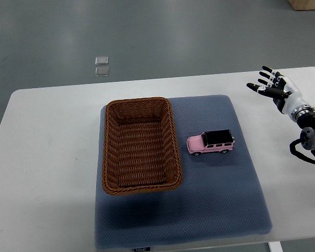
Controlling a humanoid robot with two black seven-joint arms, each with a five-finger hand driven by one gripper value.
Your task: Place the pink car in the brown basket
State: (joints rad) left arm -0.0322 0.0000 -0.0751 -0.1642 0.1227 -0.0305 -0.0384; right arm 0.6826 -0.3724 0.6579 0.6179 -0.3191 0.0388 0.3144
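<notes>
1 hand (270, 84) of mine is showing, the right, hovering over the counter's (47, 157) far right edge with fingers spread and holding nothing. The pink car (211, 142) is sitting on the blue mat (220, 205), down and to the left of that hand, well apart from it, its long axis lying left to right. The brown basket (140, 145) is lying empty just beside the car's left end. Grey floor (163, 37) is stretching beyond the counter.
</notes>
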